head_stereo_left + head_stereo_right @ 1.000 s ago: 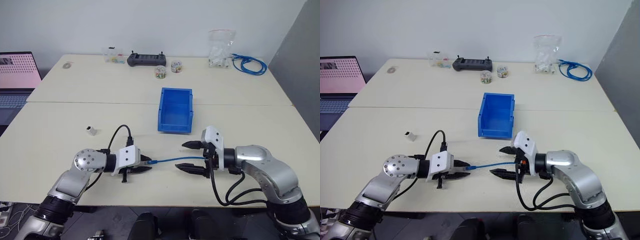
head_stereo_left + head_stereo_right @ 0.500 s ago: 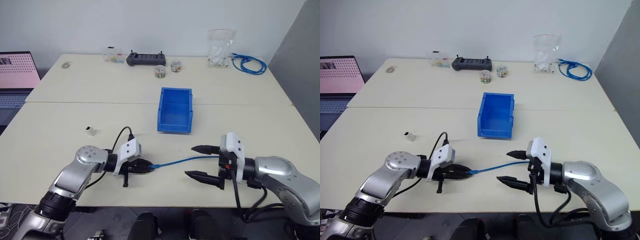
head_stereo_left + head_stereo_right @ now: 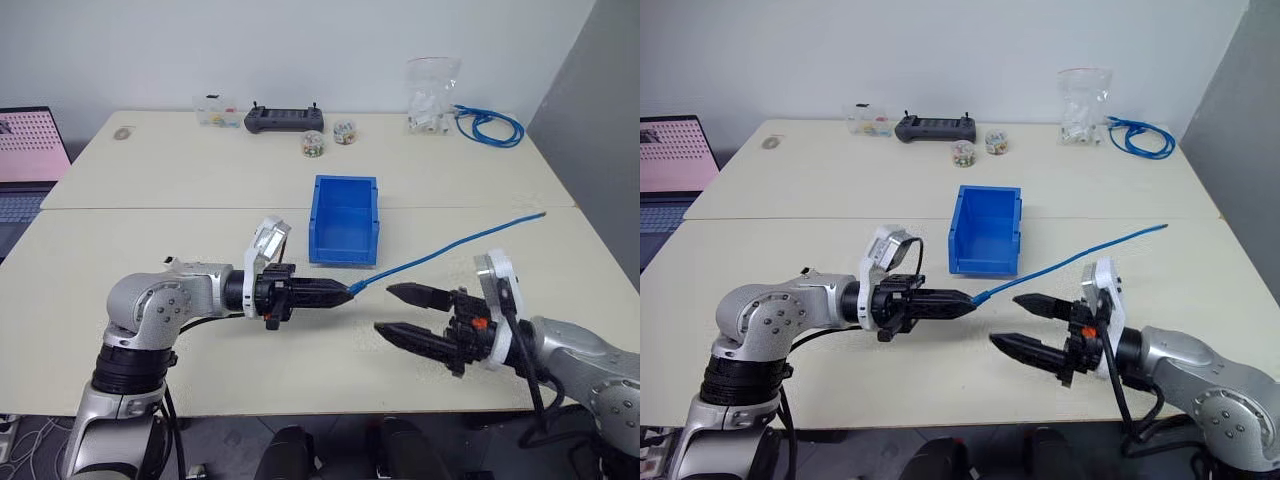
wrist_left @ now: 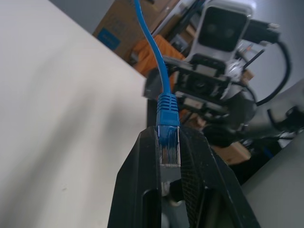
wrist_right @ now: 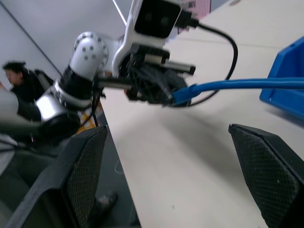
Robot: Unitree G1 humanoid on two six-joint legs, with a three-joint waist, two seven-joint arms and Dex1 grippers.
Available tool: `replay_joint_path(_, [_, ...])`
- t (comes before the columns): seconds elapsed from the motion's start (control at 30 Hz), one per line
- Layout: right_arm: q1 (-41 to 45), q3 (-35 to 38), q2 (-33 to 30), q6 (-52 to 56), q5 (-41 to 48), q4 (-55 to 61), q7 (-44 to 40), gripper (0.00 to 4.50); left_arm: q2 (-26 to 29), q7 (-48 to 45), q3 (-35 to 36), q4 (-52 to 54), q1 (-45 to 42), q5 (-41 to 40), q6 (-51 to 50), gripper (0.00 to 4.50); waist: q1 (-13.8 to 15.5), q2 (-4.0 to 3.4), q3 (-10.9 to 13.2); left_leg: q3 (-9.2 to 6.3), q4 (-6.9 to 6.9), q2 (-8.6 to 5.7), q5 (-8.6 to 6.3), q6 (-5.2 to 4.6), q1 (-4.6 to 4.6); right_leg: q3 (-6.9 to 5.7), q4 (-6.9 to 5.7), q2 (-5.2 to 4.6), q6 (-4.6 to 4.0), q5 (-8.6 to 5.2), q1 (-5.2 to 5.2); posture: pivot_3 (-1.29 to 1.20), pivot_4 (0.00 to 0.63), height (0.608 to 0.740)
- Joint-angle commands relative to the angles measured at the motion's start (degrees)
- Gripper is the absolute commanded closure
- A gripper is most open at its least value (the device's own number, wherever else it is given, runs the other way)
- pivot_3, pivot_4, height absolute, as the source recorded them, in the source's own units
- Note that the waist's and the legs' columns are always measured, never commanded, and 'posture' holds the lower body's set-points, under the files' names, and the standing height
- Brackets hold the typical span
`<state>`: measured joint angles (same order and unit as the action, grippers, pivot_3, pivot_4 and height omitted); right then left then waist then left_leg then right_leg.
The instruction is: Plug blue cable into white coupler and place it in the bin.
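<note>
Between the two grippers, lifted clear of the table [image 3: 200, 215], the blue cable [image 3: 440, 247] runs from the left gripper [image 3: 335, 293] up and away past the right gripper [image 3: 400, 312], its far end trailing toward the table's right edge. The left gripper is clamped tight on the cable's plug end: the left wrist view shows the clear plug [image 4: 169, 151] pinched between the two black fingers [image 4: 137, 190], with the blue boot and strand rising out of the fingertips. Held this way, level and pointing at the other arm, the connector seems to be presented for a handover or for mating, which suits a plugging step that needs both arms. The right gripper faces it from just beside the plug, its fingers spread wide with nothing between them; the cable passes above its upper finger without any visible contact. Beyond both grippers, well apart from the plug, sits the bin [image 3: 345, 222] with nothing visible inside. The white coupler cannot be picked out on the table near either gripper, so the joining has not been made, and the bin step waits on it. At the table's far edge, well beyond the grippers, lie a black controller [image 3: 283, 119], a looped bundle of blue cable [image 3: 490, 126] and a clear bag of white parts [image 3: 432, 95].
</note>
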<state>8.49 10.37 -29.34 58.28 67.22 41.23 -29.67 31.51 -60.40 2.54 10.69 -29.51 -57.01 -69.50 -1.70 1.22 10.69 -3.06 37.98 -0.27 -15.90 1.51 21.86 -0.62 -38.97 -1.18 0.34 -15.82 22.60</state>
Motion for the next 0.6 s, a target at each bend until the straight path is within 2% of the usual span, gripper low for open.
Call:
replay_joint_path(0.03, [3.22,-1.26,2.42,-1.80,6.88,-0.62,4.79,0.19,-1.38,4.00,3.32,1.86,-0.97,-5.17,-2.48,4.25,0.00,0.00,0.00,0.00,0.00,0.01,0.00,0.00,0.01,0.00,0.00,0.00,0.00,0.00,0.00,0.00,0.150,0.740])
replay_joint_path(0.37, [7.06,-5.08,3.51,-3.29,9.63,-4.82,6.08,0.19,-3.09,10.15,5.12,2.70,-0.97,-10.59,-3.32,4.25,0.09,0.00,0.00,0.02,-0.01,-0.02,0.00,0.00,0.03,0.03,0.01,-0.02,-0.01,0.00,0.03,0.00,0.150,0.740])
replay_joint_path(0.47, [7.62,-5.18,3.35,-3.51,10.50,-5.70,6.00,0.62,-2.83,10.71,5.00,3.00,-0.64,-11.36,-3.11,4.25,0.08,0.00,0.00,0.04,-0.01,-0.02,0.00,0.00,0.02,0.04,0.01,-0.02,-0.01,0.00,0.03,0.00,0.150,0.740])
replay_joint_path(0.6, [8.07,-5.01,2.92,-3.67,11.36,-6.39,5.81,1.57,-2.24,10.88,4.69,3.28,-0.01,-11.73,-2.66,4.25,0.07,0.00,0.00,0.04,-0.01,-0.02,0.00,0.00,0.02,0.04,0.01,-0.02,-0.01,0.00,0.03,0.00,0.150,0.740])
